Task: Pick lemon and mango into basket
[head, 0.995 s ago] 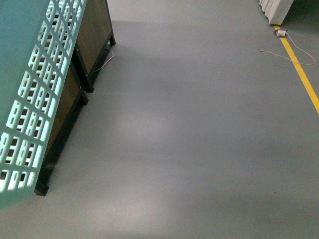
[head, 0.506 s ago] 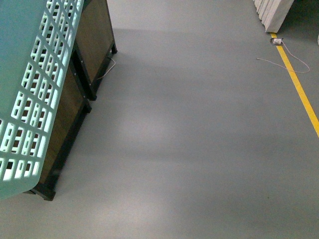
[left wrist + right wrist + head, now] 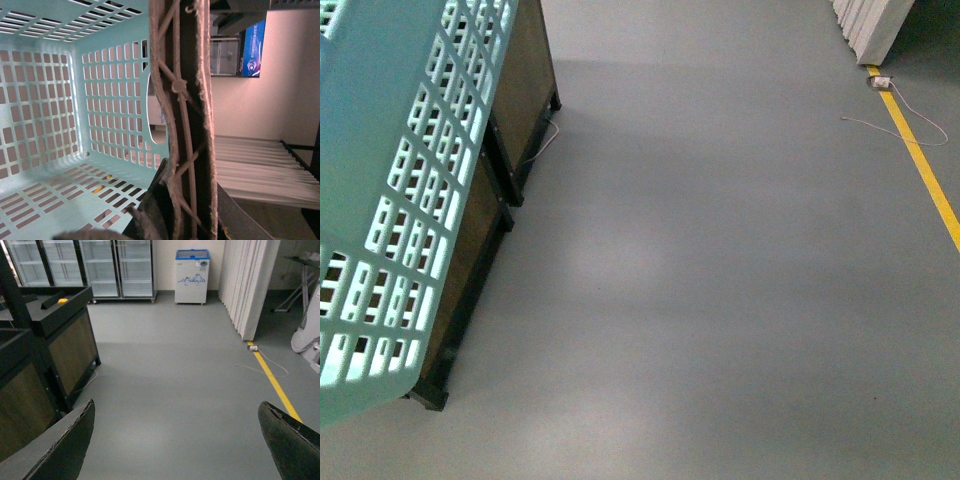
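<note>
We see the left end effector (image 3: 192, 212) closed on the basket (image 3: 405, 200). Its dark fingers (image 3: 150, 205) sit on either side of the brown handle (image 3: 187, 100), which runs between them, and the teal slotted walls and floor open out beyond. From the front camera the basket hangs tilted at about ten o'clock, raised above the floor (image 3: 720, 280). One slotted wall faces us, overlapping the dark wood-panelled stands (image 3: 525, 90) behind it. The right end effector (image 3: 176, 410) is spread wide. Its two dark fingers (image 3: 65, 440) are well apart with only grey floor between them, gripping and touching nothing. At about two o'clock a yellow line (image 3: 925, 165) runs along the floor, with a thin white cable (image 3: 895, 128) lying across it. In the right wrist view a small yellow thing (image 3: 62, 301) lies on top of one stand, too small for us to name. We cannot find the lemon or the mango in any view.
</note>
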{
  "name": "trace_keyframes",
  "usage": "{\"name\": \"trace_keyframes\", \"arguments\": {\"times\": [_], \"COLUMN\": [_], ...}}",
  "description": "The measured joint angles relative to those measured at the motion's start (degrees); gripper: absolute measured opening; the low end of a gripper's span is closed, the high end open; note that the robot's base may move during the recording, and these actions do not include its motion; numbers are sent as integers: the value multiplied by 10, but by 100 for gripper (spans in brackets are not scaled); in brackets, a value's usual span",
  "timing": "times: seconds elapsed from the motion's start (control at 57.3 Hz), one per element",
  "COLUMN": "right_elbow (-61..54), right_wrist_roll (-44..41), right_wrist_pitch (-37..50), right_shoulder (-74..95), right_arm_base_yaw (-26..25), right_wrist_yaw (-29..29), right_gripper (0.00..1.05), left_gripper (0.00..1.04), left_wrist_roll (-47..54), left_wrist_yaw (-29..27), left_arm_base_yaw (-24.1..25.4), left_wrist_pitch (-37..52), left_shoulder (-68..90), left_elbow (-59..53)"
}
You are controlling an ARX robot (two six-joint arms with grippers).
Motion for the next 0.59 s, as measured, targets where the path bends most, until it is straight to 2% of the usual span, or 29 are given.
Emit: {"name": "trace_keyframes", "arguments": {"times": [0.593], "right_elbow": [0], "right_wrist_roll": [0], "right_wrist_pitch": [0], "right_shoulder": [0], "right_arm_base_yaw": [0], "right_wrist_yaw": [-2], "right_gripper": [96], "left_gripper": [7], "left_wrist_roll": [3], "left_wrist_yaw": [0], "left_arm_base_yaw": [1], "left_wrist_pitch": [0], "left_shoulder": [0], "left_elbow": [0]}}
